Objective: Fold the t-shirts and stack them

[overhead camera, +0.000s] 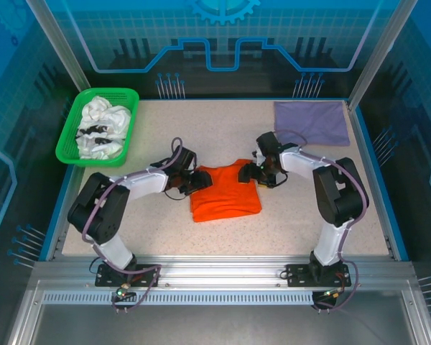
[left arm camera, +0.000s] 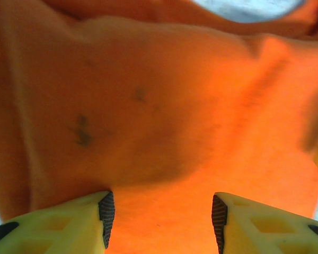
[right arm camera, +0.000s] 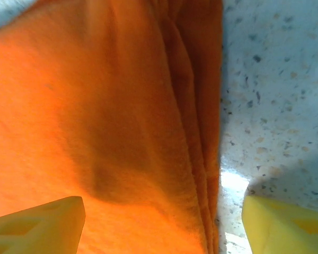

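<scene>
At the table's middle, orange t-shirt (overhead camera: 225,194): folded to a rough rectangle, flat on the speckled table (overhead camera: 215,133), with my two grippers at its far corners.
Left gripper (overhead camera: 195,180): at the far left corner. In its wrist view (left arm camera: 162,217) the jaws stand apart with orange cloth under the gap and nothing pinched.
Right gripper (overhead camera: 251,172): at the far right corner. In its wrist view (right arm camera: 164,222) the jaws are spread wide, one finger over cloth and the other over bare table, straddling the folded edge.
Handling: I judge it light, limp and quick to slump (pinching the top layer alone would likely pull the fold open).
Where to hold: at the edge, through every layer, both corners together.
Lavender t-shirt (overhead camera: 312,122): folded at the far right corner, well apart.
White t-shirts (overhead camera: 100,129): heaped in the green basket (overhead camera: 70,147) at far left.
Overhead view: gives the layout, but the orange shirt reads as one flat block.
Right wrist view: shows several stacked layers along the shirt's edge.
Left wrist view: shows small dark marks on the cloth, too blurred for me to identify.
</scene>
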`<state>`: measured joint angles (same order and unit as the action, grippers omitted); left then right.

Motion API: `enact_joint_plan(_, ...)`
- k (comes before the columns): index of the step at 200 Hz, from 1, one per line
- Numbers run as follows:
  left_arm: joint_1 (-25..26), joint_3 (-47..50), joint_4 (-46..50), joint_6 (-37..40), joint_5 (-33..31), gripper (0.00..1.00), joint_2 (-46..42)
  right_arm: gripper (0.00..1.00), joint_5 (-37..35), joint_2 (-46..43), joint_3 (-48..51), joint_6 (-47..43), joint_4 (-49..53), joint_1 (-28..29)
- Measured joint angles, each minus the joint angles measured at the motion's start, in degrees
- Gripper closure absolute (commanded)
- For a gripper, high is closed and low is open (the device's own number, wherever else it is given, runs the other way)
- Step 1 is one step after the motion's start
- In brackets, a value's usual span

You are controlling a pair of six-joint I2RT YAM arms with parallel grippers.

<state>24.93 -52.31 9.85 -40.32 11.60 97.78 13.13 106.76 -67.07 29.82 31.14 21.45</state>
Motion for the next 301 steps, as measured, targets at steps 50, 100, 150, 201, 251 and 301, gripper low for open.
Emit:
enact_joint_plan(50, -2.23, 1.07, -2.34, -0.04, -0.68, 0.4, 0.52, 0.5, -1.33, 3.28, -4.02, -1.79, 5.16, -0.24)
enact_joint_plan(100, -2.49, 3.04, -5.6, -0.24, 0.17, 0.37, -0.35, 0.37, -0.44, 3.04, -3.54, -1.7, 4.24, -0.22)
enact_joint_plan(150, -2.6, 3.74, -6.56, -0.24, 0.68, 0.36, -0.79, 0.32, 0.39, 0.98, -1.05, -0.94, 0.37, 1.31)
enact_joint_plan(201, -2.71, 4.57, -7.63, -0.24, 0.9, 0.35, -1.14, 0.39, -1.4, 3.15, -3.37, 0.0, 1.46, 4.31)
enact_joint_plan(251, -2.91, 5.6, -8.24, -0.22, 0.83, 0.34, -2.1, 0.83, -3.28, 3.52, -3.3, 1.27, 1.7, 4.31)
enact_joint_plan(301, -3.72, 7.93, -6.82, -1.73, -1.9, 0.17, -6.08, 0.99, -1.27, 4.46, -3.8, 0.5, -2.25, 7.43)
